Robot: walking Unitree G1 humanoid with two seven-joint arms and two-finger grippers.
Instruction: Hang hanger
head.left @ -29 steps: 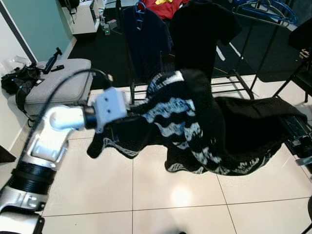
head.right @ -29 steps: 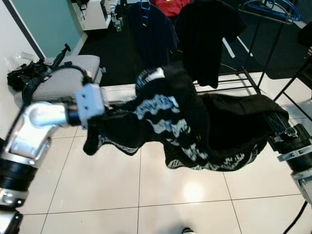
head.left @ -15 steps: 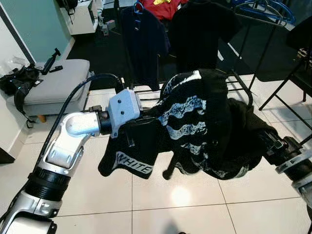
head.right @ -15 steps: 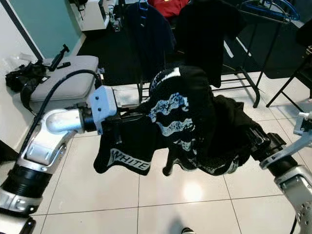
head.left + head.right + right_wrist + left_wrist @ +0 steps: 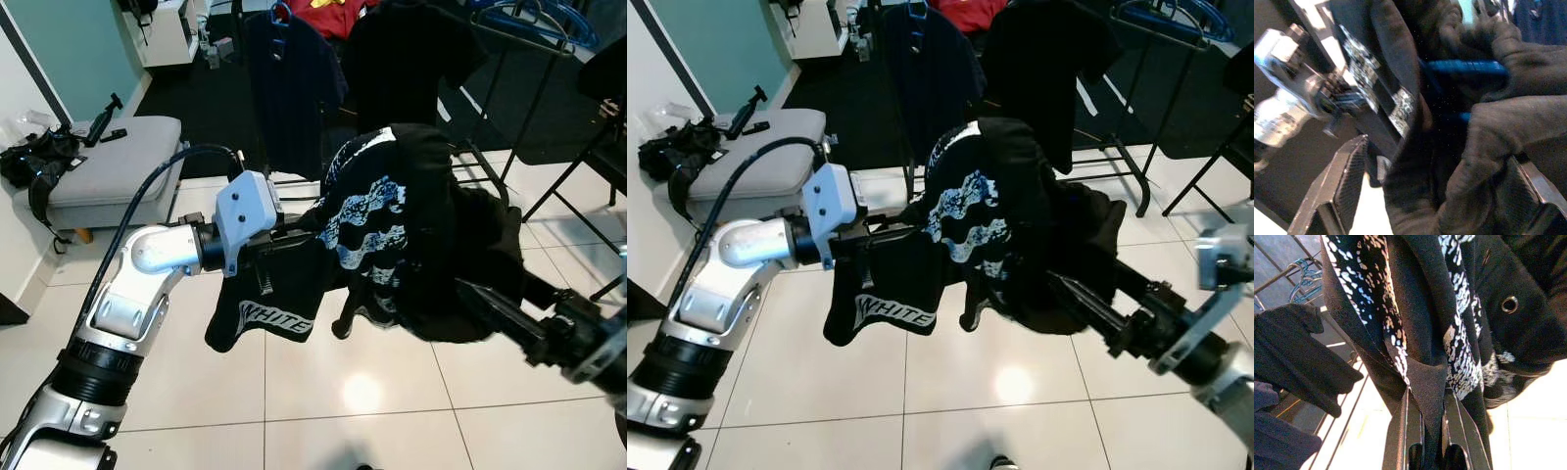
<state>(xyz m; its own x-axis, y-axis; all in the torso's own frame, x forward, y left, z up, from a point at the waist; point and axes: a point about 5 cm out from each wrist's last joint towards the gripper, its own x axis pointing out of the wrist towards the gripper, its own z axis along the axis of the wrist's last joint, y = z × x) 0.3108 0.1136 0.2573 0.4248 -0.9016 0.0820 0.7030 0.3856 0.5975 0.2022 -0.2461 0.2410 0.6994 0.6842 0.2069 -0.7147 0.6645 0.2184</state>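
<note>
White tiled floor (image 5: 176, 392) lies beneath a black-and-white patterned fabric garment (image 5: 392, 235). Left tool (image 5: 1426, 431) grips its fold. Right tool (image 5: 1440, 196) stands open around the garment beside a blue hanger (image 5: 1464, 68).

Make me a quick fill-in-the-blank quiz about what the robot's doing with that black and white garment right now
1. The left claw is shut on the black and white ____.
2. White letters on the hanging part of the garment spell ____.
3. In the right wrist view, the hanger inside the fabric is coloured ____.
4. The right claw has its fingers spread ____.

Missing words: garment; WHITE; blue; open
</note>
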